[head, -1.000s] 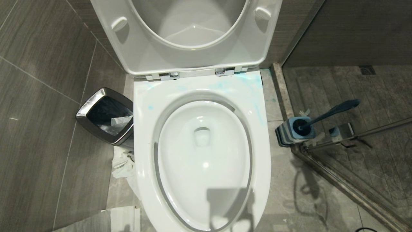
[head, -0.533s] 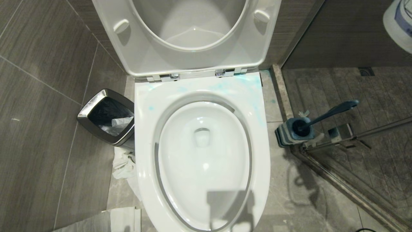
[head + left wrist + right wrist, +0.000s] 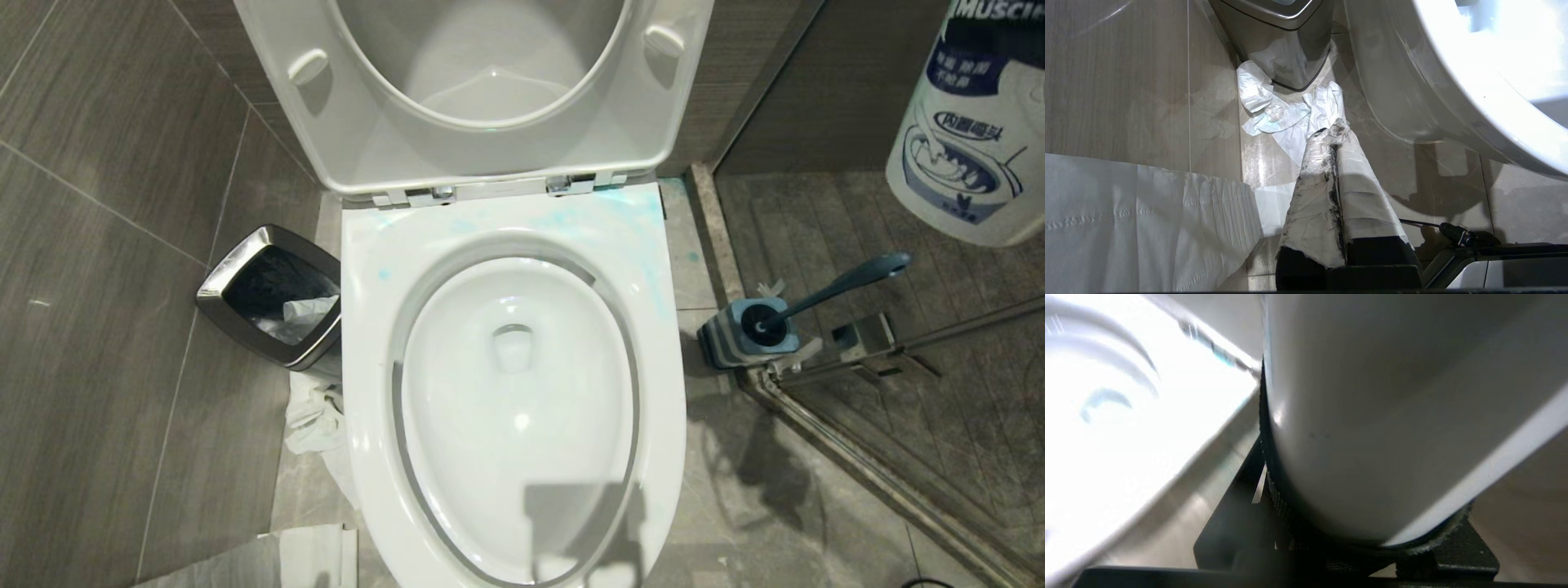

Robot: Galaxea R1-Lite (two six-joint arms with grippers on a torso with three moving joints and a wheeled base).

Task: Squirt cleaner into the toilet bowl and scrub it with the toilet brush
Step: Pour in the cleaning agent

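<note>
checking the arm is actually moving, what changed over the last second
The white plastic cleaner bottle with the dark blue label has come into the head view at upper right, moving in and down, the right gripper's jaws shut on it. The glossy white toilet bowl, dusty-blue toilet brush and closed left gripper stayed put.

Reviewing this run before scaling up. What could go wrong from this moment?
1. The white plastic cleaner bottle with dark blue label, clamped in the right gripper's jaws, hangs off to the side of the glossy white ceramic toilet bowl; squirting now would likely hit the floor.
2. Its path passes above the dusty-blue toilet brush; dipping could knock it over.
</note>
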